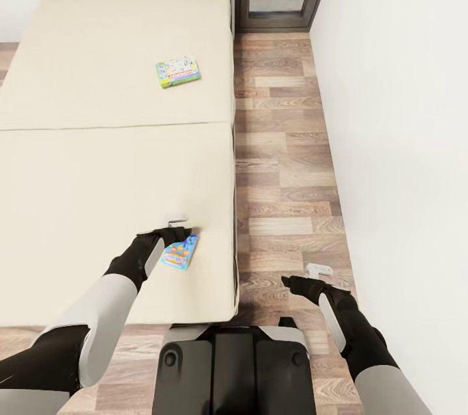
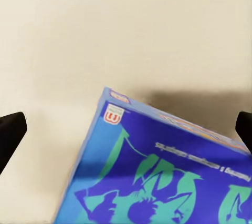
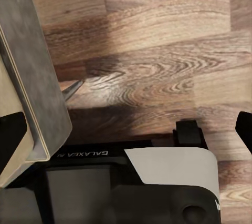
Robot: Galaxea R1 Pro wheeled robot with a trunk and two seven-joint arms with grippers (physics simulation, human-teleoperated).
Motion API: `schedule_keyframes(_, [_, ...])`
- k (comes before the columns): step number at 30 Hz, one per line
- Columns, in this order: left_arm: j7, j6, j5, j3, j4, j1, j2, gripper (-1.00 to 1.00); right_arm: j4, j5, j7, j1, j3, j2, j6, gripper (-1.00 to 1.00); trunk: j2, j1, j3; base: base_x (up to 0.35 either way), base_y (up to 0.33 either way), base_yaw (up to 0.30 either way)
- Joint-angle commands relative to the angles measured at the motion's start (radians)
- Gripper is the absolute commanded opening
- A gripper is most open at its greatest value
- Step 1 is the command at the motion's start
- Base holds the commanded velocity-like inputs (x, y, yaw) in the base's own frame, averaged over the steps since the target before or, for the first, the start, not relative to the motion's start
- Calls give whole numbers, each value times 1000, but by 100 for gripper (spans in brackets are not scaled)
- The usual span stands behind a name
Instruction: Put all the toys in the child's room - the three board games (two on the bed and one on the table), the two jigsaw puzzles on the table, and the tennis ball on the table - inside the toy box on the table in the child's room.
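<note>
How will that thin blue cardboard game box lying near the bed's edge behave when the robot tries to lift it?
The thin blue cardboard game box looks flat and rigid, so it should stay stiff and probably light. Lying flat on the soft beige mattress, it offers little edge to grab and may slide when nudged. The left gripper, its fingers apart, sits just above it.
</note>
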Motion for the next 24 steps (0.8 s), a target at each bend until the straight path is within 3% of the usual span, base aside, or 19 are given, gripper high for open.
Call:
schedule_keyframes(1, [-4, 6, -1, 8, -2, 0, -1, 100, -1, -2, 4, 0, -4, 1, 6, 100, -2, 0, -1, -56, 0, 0])
schedule_keyframes(24, [-5, 6, -1, 8, -2, 0, -1, 100, -1, -2, 5, 0, -4, 0, 6, 100, -2, 0, -1, -87, 0, 0])
